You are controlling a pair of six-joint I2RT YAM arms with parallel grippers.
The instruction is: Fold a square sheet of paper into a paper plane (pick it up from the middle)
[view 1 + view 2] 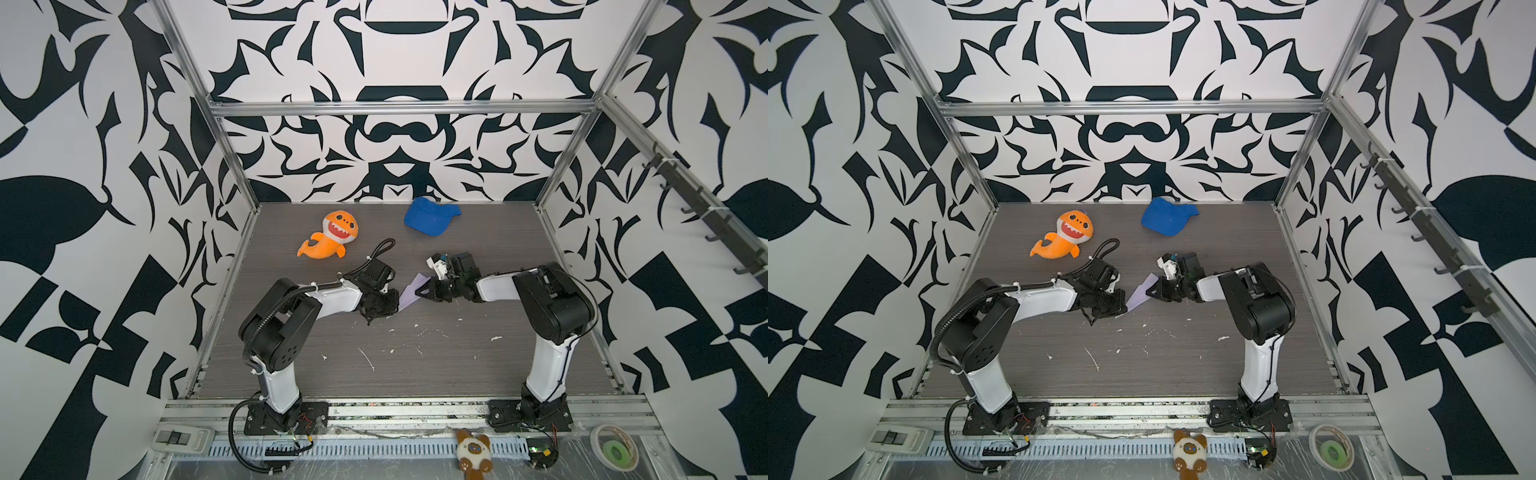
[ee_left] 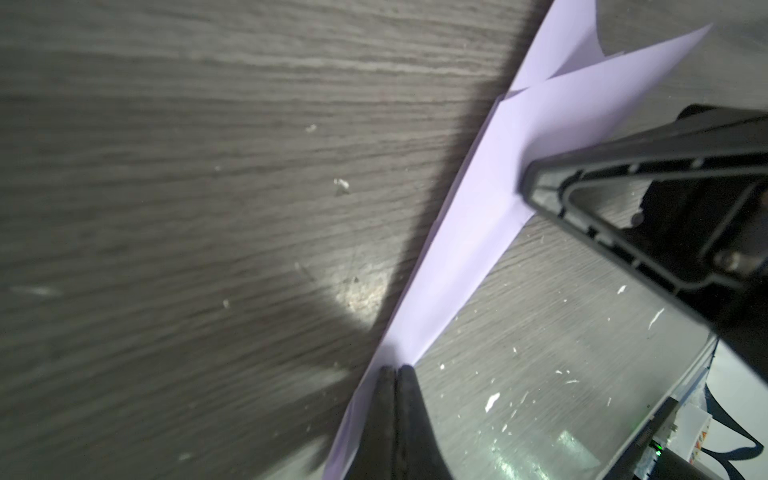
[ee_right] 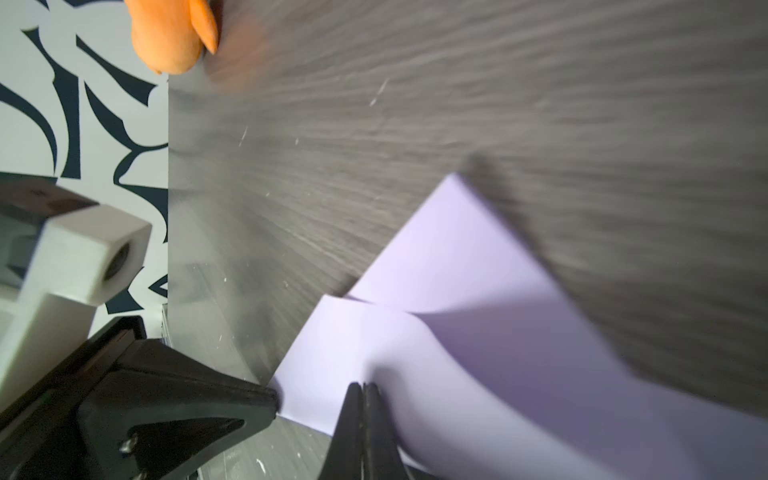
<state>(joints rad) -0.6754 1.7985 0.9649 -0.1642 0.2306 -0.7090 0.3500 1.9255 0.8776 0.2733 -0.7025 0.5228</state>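
Out in the middle of the dark grey wood-grain tabletop point(image 1: 415, 365), the two arms meet over the paper plane point(image 1: 409, 293), a pale-lavender sheet folded into a long narrow pointed shape. It lies slanted between them, with its shadow thrown on the boards underneath. The left gripper point(image 2: 395, 370) has its black fingers pressed tight together on the narrow pointed end, and the paper runs away from them in a straight creased strip. The right gripper point(image 3: 363, 386) has its fingers just as tightly closed, pressing down on the wider end, where a loose flap curls up and two layers fan apart. In the right wrist view the left gripper's fingertip sits right at the corner of the sheet. In both top views the plane point(image 1: 1140, 295) shows only as a small lilac sliver wedged between the two black heads, with the left gripper point(image 1: 397, 306) at its lower end and the right gripper point(image 1: 417, 293) at its side. Farther back, well apart from the paper, a bright orange plush shark point(image 1: 332, 237) lies on its side, and a crumpled blue fabric cap point(image 1: 430, 216) rests near the rear wall. Small white flecks point(image 1: 494, 338) dot the table nearer the arm bases.
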